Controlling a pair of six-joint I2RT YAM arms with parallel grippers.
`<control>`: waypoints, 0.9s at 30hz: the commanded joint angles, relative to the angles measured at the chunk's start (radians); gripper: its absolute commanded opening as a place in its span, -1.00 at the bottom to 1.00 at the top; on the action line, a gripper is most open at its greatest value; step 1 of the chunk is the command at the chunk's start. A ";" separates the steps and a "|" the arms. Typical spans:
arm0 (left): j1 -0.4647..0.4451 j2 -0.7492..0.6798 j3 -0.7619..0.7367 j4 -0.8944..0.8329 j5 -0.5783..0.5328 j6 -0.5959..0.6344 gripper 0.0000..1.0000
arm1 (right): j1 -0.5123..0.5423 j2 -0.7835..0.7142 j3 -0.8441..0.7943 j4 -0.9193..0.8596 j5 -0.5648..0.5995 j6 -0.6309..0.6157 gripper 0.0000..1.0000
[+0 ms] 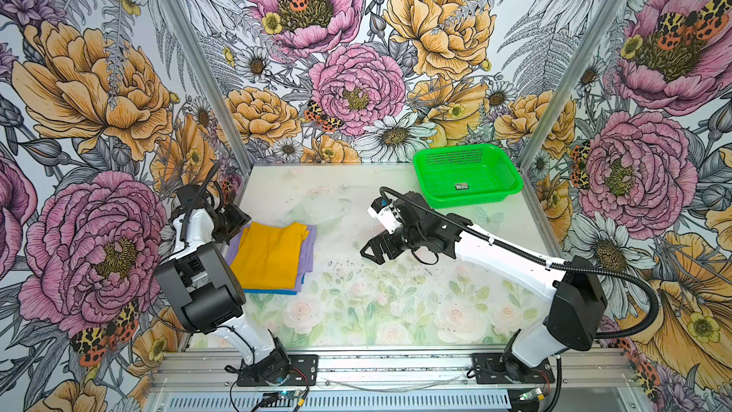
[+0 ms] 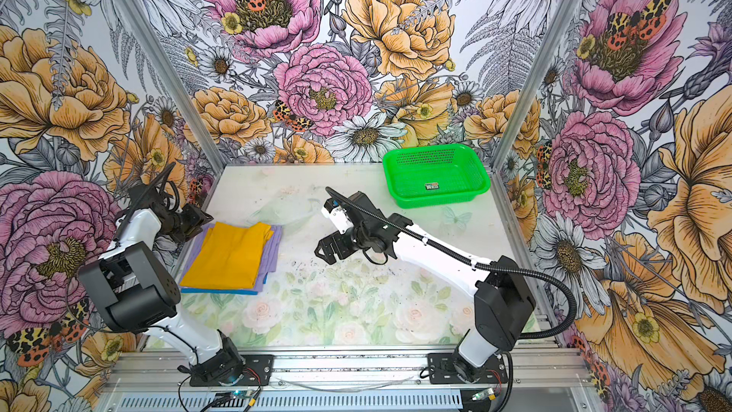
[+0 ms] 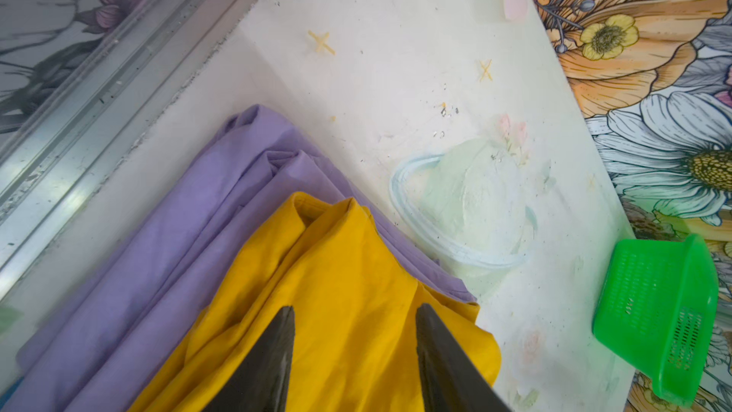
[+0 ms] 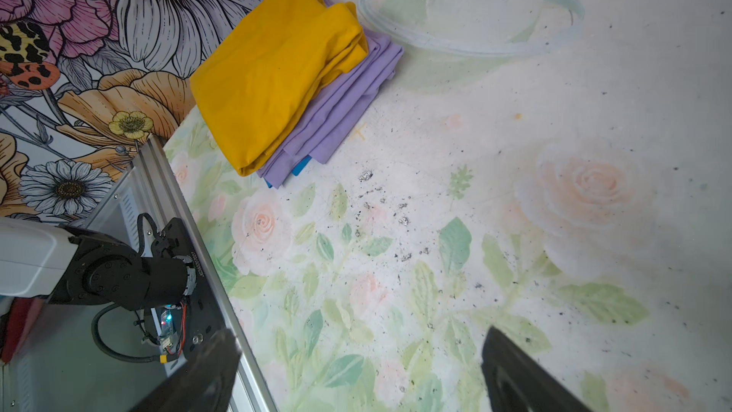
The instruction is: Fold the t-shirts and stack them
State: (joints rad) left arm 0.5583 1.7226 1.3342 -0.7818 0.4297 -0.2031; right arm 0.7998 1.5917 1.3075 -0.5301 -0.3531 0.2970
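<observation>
The t-shirts lie folded in one stack at the table's left side. The mustard-yellow tee is on top, the lavender tee under it, and a blue tee shows only as a strip at the near edge. My left gripper hovers at the stack's far left corner. In the left wrist view it is open over the yellow cloth, with lavender folds beyond. My right gripper is open above bare table, right of the stack. The right wrist view shows it holding nothing.
A green mesh basket stands at the back right corner with only a small label inside. Floral walls with metal posts close in three sides of the table. An aluminium rail carrying both arm bases runs along the front. Dark specks dot the mat.
</observation>
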 commanded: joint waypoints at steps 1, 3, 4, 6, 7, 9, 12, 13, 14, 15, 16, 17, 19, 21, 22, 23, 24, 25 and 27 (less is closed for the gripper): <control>-0.009 0.034 0.045 -0.031 0.047 0.079 -0.06 | -0.001 -0.006 0.020 0.023 -0.019 -0.017 0.93; -0.013 0.051 0.059 -0.039 0.008 0.092 -0.13 | -0.001 -0.002 0.012 0.029 -0.016 -0.018 0.93; -0.014 0.059 0.063 -0.042 0.003 0.094 -0.15 | -0.002 0.000 0.009 0.034 -0.017 -0.017 0.93; -0.023 0.074 0.072 -0.042 -0.001 0.101 -0.20 | 0.001 0.005 0.001 0.051 -0.025 -0.017 0.93; -0.030 0.082 0.078 -0.043 -0.017 0.105 -0.20 | 0.003 0.008 -0.003 0.059 -0.030 -0.017 0.93; -0.043 0.089 0.089 -0.043 -0.047 0.113 -0.20 | 0.005 0.015 -0.006 0.076 -0.038 -0.018 0.93; -0.063 0.138 0.112 -0.041 -0.085 0.121 -0.21 | 0.006 0.024 -0.017 0.099 -0.043 -0.021 0.93; -0.073 0.146 0.122 -0.041 -0.112 0.127 -0.21 | 0.005 0.025 -0.023 0.107 -0.044 -0.025 0.93; -0.086 0.156 0.133 -0.041 -0.137 0.136 -0.21 | 0.003 0.030 -0.026 0.114 -0.044 -0.027 0.93; -0.092 0.167 0.144 -0.042 -0.157 0.138 -0.21 | 0.003 0.034 -0.028 0.118 -0.047 -0.028 0.93; -0.096 0.179 0.158 -0.042 -0.165 0.142 -0.22 | 0.003 0.037 -0.031 0.124 -0.050 -0.028 0.93; -0.102 0.190 0.169 -0.041 -0.176 0.146 -0.28 | 0.003 0.042 -0.035 0.132 -0.057 -0.027 0.93; -0.107 0.202 0.185 -0.041 -0.214 0.146 -0.32 | 0.000 0.047 -0.042 0.143 -0.065 -0.027 0.93; -0.114 0.206 0.196 -0.036 -0.237 0.154 -0.39 | -0.001 0.051 -0.050 0.154 -0.075 -0.026 0.93; -0.118 0.211 0.201 -0.037 -0.248 0.163 -0.38 | -0.001 0.053 -0.055 0.159 -0.081 -0.026 0.93; -0.120 0.215 0.203 -0.038 -0.259 0.167 -0.38 | -0.001 0.055 -0.059 0.163 -0.085 -0.027 0.93; -0.124 0.217 0.203 -0.038 -0.265 0.169 -0.38 | -0.001 0.056 -0.062 0.165 -0.092 -0.027 0.93; -0.124 0.218 0.200 -0.037 -0.274 0.172 -0.36 | -0.002 0.059 -0.066 0.168 -0.096 -0.029 0.93; -0.128 0.212 0.192 -0.036 -0.293 0.178 -0.29 | -0.029 0.063 -0.070 0.171 -0.106 -0.035 0.93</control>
State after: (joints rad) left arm 0.4404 1.9392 1.5074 -0.8268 0.1974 -0.0532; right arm 0.7918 1.6371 1.2465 -0.4042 -0.4290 0.2852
